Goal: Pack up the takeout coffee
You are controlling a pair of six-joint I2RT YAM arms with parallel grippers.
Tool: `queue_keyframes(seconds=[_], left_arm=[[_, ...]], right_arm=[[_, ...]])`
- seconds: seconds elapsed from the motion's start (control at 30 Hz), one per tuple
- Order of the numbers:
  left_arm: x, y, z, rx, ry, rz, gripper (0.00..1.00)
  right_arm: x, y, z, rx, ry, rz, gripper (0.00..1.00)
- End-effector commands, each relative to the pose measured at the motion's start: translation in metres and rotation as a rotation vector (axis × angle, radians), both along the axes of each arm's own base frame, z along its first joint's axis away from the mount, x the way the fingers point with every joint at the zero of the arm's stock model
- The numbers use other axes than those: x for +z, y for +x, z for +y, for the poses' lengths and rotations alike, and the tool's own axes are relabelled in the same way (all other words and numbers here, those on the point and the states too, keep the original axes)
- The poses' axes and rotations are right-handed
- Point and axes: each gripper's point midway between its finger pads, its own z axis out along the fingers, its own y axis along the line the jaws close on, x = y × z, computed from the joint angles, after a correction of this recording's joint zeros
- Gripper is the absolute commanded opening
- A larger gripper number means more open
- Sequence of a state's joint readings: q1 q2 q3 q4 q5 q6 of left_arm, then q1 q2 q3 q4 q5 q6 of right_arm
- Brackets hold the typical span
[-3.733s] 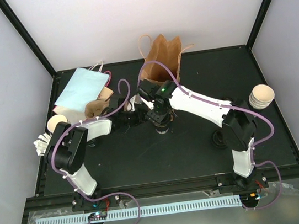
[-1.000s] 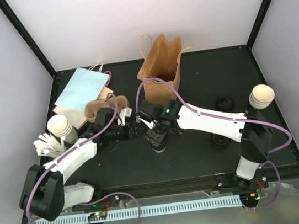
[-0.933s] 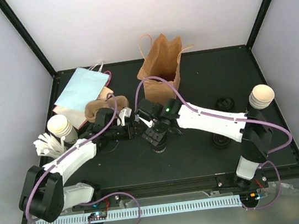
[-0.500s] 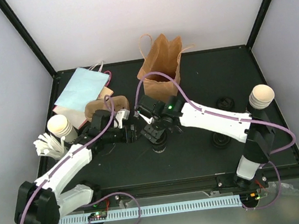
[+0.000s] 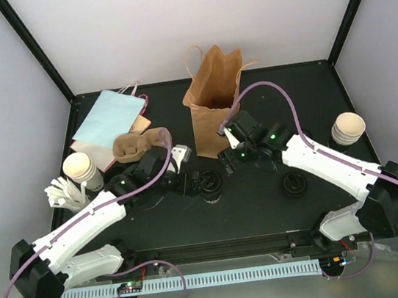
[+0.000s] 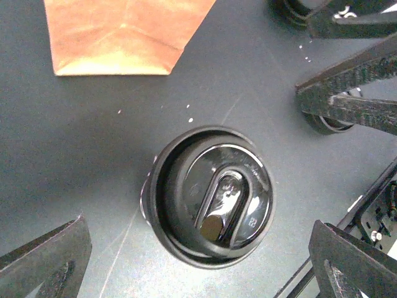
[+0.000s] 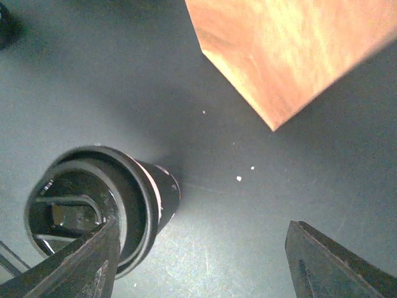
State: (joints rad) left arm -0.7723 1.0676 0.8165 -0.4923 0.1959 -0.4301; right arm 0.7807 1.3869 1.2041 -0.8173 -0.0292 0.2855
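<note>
One takeout coffee [image 5: 209, 185], a black cup with a glossy black lid, stands upright on the dark table in front of the brown paper bag [image 5: 211, 106]. My left gripper [image 5: 198, 182] hovers over it, open. In the left wrist view the lidded cup [image 6: 211, 223] lies between and ahead of the two wide-apart fingers [image 6: 46, 261], untouched. My right gripper [image 5: 226, 160] is open just right of the cup, near the bag's base. The right wrist view shows the cup [image 7: 93, 208] beside its left finger [image 7: 80, 267], with bare table between the fingers.
A flat pale-blue bag [image 5: 109, 117] and a brown cup carrier [image 5: 139, 144] lie back left. Cup stacks stand at the left [image 5: 79, 169] and right [image 5: 347, 128]. White utensils [image 5: 60, 192] lie far left. A loose black lid [image 5: 294, 184] lies right of centre.
My left gripper has opened wide and moved right over the cup. The right arm has pulled back to the right, off the lidded cup, toward the bag's base.
</note>
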Motion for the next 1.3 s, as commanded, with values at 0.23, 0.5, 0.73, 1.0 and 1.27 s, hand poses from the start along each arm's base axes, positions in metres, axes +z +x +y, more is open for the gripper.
queue_keyframes(seconds=[0.23,0.5,0.73,1.0,1.27], left_arm=[[-0.008,-0.010,-0.004,0.158,0.094,0.074,0.99],[-0.014,-0.022,-0.020,0.289,0.099,0.161,0.99],[-0.026,-0.018,-0.028,0.352,0.207,0.179,0.99],[-0.018,-0.011,-0.032,0.458,0.338,0.188,0.99],[-0.020,-0.010,-0.046,0.506,0.309,0.219,0.99]], right_arm=[[-0.012,-0.008,0.000,-0.062,0.220,0.027,0.72],[-0.021,0.002,-0.010,-0.130,0.227,0.003,0.72],[-0.025,0.009,-0.020,-0.169,0.242,-0.027,0.72],[-0.010,0.019,-0.044,-0.260,0.242,-0.131,0.73],[-0.012,0.026,-0.091,-0.423,0.219,-0.181,0.75]])
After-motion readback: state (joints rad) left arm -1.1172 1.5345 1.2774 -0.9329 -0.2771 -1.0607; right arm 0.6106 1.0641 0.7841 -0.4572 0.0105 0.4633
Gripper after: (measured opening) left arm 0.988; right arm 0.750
